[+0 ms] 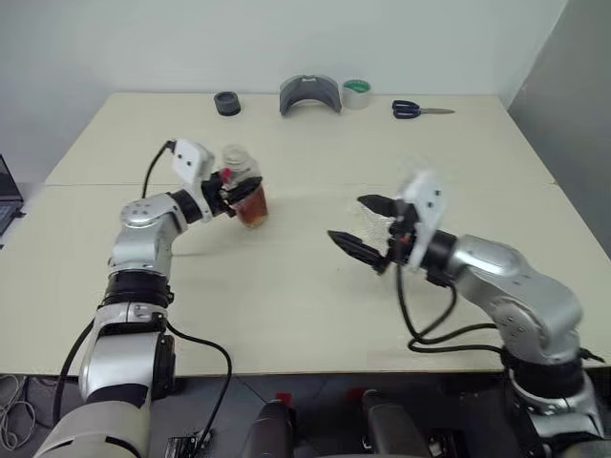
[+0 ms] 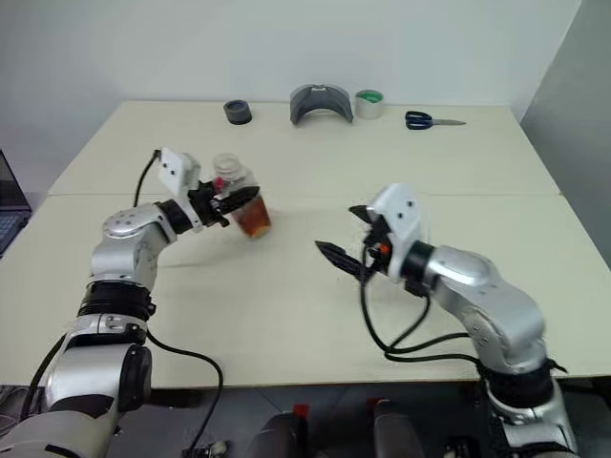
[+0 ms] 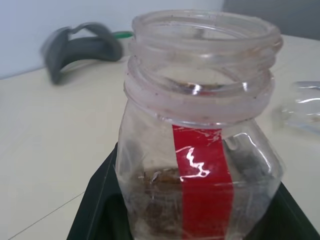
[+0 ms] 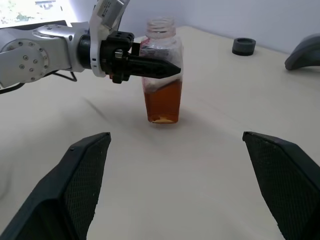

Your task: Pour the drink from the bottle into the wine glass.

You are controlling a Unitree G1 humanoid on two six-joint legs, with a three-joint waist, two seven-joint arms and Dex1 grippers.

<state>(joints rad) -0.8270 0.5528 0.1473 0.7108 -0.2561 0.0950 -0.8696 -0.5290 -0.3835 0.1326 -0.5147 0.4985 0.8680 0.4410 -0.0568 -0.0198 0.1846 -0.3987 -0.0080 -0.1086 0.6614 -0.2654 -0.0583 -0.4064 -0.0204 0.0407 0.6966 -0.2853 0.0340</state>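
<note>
**Bottle's in hand, glass is waiting across the table**

The left gripper (image 1: 232, 194) is pinching the bottle (image 4: 162, 75), which is standing upright and uncapped, mouth open at the top, with the reddish-brown drink (image 4: 162, 102) filling the lower part. The wine glass (image 1: 382, 227) is sitting well off toward the robot's right of the bottle, just beside the right gripper (image 1: 368, 228), whose fingers are spread wide and gripping nothing. So the right arm is the one nearer the glass, and I'm guessing it grabs or steadies it there. The bottle needs to travel right and tip that way to pour.
</note>
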